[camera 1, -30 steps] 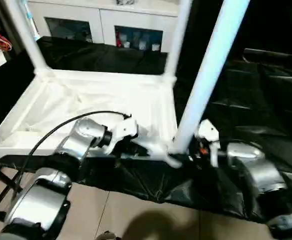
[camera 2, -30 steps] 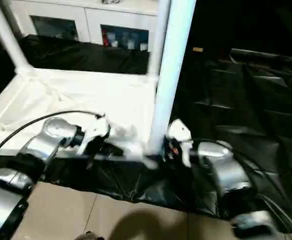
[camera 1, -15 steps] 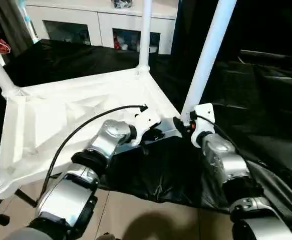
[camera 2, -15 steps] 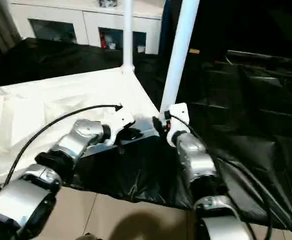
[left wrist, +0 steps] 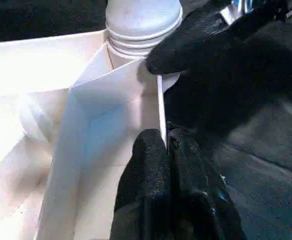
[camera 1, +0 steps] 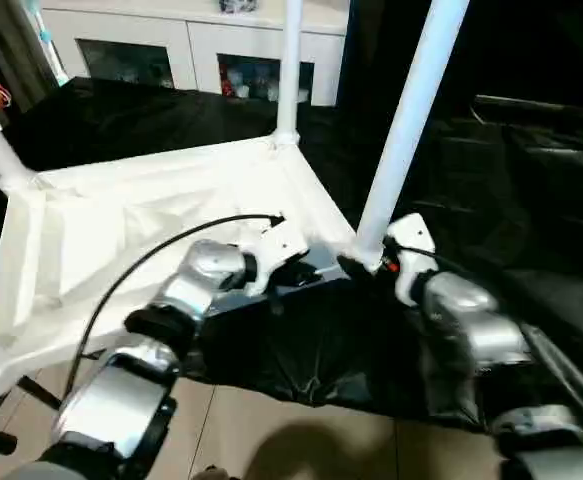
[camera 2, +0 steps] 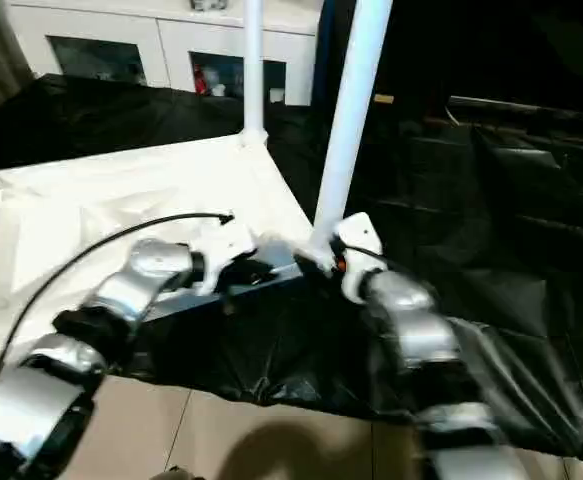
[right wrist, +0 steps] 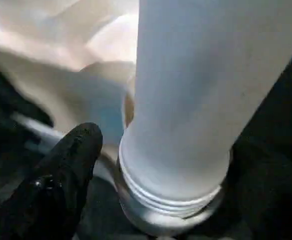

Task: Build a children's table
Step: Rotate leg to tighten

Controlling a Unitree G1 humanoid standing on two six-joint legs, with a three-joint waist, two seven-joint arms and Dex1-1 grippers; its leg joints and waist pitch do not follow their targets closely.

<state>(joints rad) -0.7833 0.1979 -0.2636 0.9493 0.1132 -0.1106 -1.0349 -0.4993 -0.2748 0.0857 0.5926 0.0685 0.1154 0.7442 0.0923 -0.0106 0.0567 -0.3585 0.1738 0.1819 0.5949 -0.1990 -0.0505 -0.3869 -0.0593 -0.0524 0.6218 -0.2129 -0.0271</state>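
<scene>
Left gripper [left wrist: 167, 145]: we see its fingers pinching the top's rim [left wrist: 160, 107] at the near corner.
Right gripper [right wrist: 151, 165]: fingers either side of the leg [camera 1: 403, 130] base; how tight, we cannot tell.
Change: since a second ago the top [camera 1: 161, 225] has swung round; leg now upright in its socket, so we judge it nearly seated.
Edges: near-left corner overhangs the black sheet [camera 1: 531, 200].
Far: two more legs stand; cabinet [camera 1: 186, 40] behind; open room right.
</scene>
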